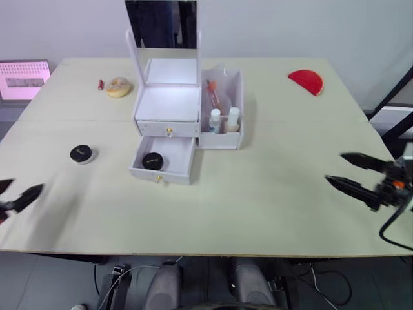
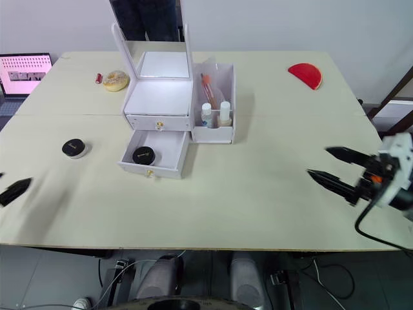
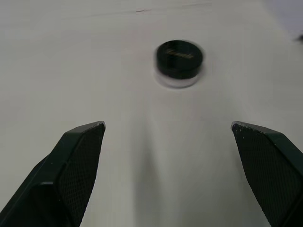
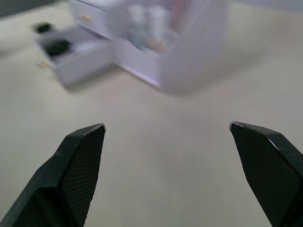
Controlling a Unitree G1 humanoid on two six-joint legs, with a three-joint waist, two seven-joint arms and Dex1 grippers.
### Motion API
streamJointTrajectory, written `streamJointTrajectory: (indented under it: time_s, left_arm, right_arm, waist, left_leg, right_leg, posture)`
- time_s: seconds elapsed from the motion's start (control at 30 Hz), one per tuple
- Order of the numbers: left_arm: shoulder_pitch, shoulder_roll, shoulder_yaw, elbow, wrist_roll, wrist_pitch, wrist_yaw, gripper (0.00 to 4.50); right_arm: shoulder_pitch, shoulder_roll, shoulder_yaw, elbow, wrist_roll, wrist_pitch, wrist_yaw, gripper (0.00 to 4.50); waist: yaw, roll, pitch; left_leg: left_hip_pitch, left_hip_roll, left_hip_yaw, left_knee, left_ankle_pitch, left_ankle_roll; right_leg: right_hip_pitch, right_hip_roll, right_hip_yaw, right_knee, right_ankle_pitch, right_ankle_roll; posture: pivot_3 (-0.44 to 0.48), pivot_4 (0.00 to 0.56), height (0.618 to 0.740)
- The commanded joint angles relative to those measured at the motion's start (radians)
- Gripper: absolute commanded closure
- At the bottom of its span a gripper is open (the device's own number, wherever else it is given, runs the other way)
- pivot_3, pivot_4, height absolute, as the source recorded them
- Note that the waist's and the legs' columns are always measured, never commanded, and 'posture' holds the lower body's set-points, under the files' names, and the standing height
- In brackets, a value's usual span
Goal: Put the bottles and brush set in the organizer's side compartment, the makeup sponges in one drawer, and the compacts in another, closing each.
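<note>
The pale surface (image 1: 258,194) carries the white organizer (image 1: 169,103) toward its far side, mirror upright, upper drawer shut and lower drawer (image 1: 162,159) pulled out with one black-lidded compact (image 1: 152,161) lying inside, while its side compartment (image 1: 224,123) holds the two white-capped bottles (image 1: 223,120) at the front and what looks like the brush set (image 1: 213,93) behind them, though that is hard to make out. My right fingers (image 1: 352,171) hover spread wide and empty over the surface's right part, well apart from the organizer. My left fingers (image 3: 168,137) are spread just as wide and empty near the surface's left edge, with the second compact (image 3: 179,62) on the bare surface ahead of them.
</note>
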Motion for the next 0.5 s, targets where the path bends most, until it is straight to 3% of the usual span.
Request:
streamJointTrajectory:
  time_s: [0.03,0.23,0.5]
  left_arm:
    - [-0.114,0.009,-0.082,0.045,0.063,-0.021,0.081,0.02]
    - [-0.389,-0.031,-0.245,0.284,0.166,-0.089,0.153,0.02]
    - [-0.560,-0.054,-0.319,0.566,0.246,-0.199,0.212,0.02]
  right_arm:
    - [-0.131,-0.003,0.112,-0.132,0.085,0.080,-0.074,0.00]
    - [-0.360,0.090,0.331,-0.138,0.016,0.076,-0.144,0.00]
    - [-0.397,0.124,0.385,-0.140,-0.022,0.071,-0.148,0.00]
  waist:
    - [-0.001,-0.003,-0.001]
    - [0.000,-0.005,-0.002]
    - [-0.002,-0.005,-0.002]
  left_leg:
    - [0.000,0.000,0.000,0.000,0.000,0.000]
    - [0.000,0.000,0.000,0.001,0.000,0.000]
    - [-0.003,0.000,-0.001,-0.002,0.000,0.000]
  right_leg:
    - [0.000,0.000,0.000,0.000,0.000,0.000]
    - [0.001,0.000,0.000,-0.002,0.003,-0.003]
    - [-0.002,0.000,-0.001,-0.002,0.004,0.003]
  posture:
    - [0.000,0.150,0.739]
    - [0.000,0.150,0.739]
    - [0.000,0.150,0.739]
